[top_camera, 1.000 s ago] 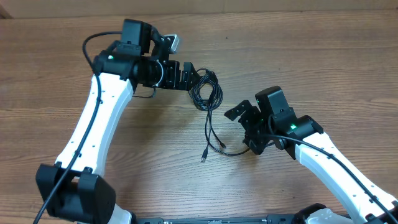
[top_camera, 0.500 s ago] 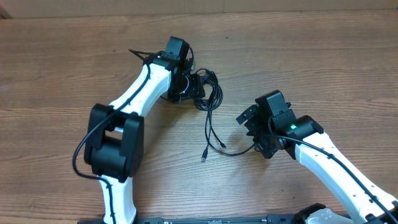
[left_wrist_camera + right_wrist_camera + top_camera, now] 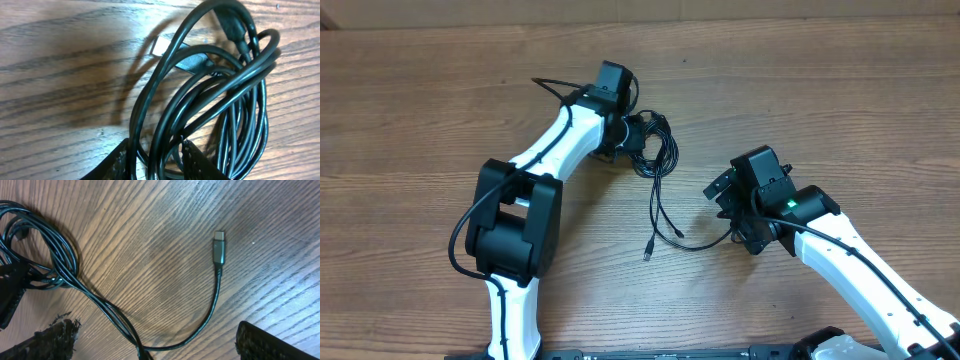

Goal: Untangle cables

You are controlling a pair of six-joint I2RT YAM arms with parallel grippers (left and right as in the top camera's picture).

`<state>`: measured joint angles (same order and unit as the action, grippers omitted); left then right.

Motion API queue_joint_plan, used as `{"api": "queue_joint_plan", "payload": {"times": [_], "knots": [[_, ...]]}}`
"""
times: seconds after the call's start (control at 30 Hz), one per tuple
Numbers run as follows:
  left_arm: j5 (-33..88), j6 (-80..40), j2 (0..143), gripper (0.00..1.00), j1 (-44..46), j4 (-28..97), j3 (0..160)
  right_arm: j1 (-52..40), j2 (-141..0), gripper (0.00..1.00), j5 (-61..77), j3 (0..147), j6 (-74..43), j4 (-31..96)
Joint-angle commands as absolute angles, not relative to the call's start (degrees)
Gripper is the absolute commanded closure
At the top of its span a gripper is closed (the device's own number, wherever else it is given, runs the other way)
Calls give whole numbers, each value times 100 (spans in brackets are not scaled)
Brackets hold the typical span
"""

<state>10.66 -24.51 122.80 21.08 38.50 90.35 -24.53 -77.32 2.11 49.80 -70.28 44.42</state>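
Note:
The cables (image 3: 657,150) lie as a black bunched coil on the wooden table, with two tails running down to small plugs (image 3: 648,255). My left gripper (image 3: 638,135) sits at the coil's left edge. In the left wrist view its fingers (image 3: 112,167) are closing around several strands of the cables (image 3: 220,100), beside a silver-tipped plug (image 3: 161,45). My right gripper (image 3: 728,213) stands open low over the table beside a curving tail. In the right wrist view that cable tail (image 3: 215,300) passes between the wide-apart fingers (image 3: 270,345) and ends in a plug (image 3: 219,247).
Wooden table (image 3: 840,90) all round. The left arm's white links (image 3: 555,150) stretch from the front edge up to the coil; its thick black wire (image 3: 550,88) arcs behind. The right arm (image 3: 860,260) comes in from the front right.
The left arm swung and reached into the coil, and its jaws went from wide open to partly closed around the strands. The right gripper shifted slightly and stayed open.

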Motion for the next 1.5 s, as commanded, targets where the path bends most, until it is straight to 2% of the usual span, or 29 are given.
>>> {"api": "queue_joint_plan", "payload": {"times": [0.0,0.03,0.07,0.1,0.17,0.27,0.43,0.53,0.63,0.7,0.73,0.93,1.1,1.47], "knots": [[812,-2493,12348,66,2322,3756,8866,-2480,-7741,0,113,5030,-6995,4525],[576,-2624,12348,83,2383,3745,8759,-2480,-7741,0,113,5030,-6995,4593],[344,-2829,12348,92,2410,3747,8670,-2477,-7741,0,110,5030,-6997,4646],[202,-2974,12348,96,2418,3745,8604,-2477,-7741,0,110,5030,-6997,4689],[-106,-3457,12348,95,2418,3739,8333,-2477,-7741,0,113,5030,-6995,4731],[-106,-3400,12342,96,2386,3863,8261,-2480,-7741,0,117,5030,-6995,4731],[196,-2279,11633,96,2204,4508,8276,-2480,-7738,0,530,5030,-6016,4707],[952,-1378,10954,96,2137,4700,8276,-2480,-7738,2,1308,5030,-4917,4399],[1258,-1302,10274,96,2088,4860,8276,-2477,-7738,4,2622,5030,-4147,3750],[1525,-1256,9898,96,2047,4947,8276,-2477,-7738,11,3205,5030,-4016,3306],[1793,-1166,9701,96,2021,5000,8276,-2480,-7738,17,3450,5030,-4018,3041],[2794,-886,9386,96,1984,5266,8276,-2480,-7738,26,3975,5030,-4206,2167],[4268,119,9389,96,1984,5334,8276,-2480,-7738,34,3981,5030,-4641,1883],[4329,1671,9389,96,1984,6097,8276,-2473,-7738,54,3581,5030,-5802,1221]]}}
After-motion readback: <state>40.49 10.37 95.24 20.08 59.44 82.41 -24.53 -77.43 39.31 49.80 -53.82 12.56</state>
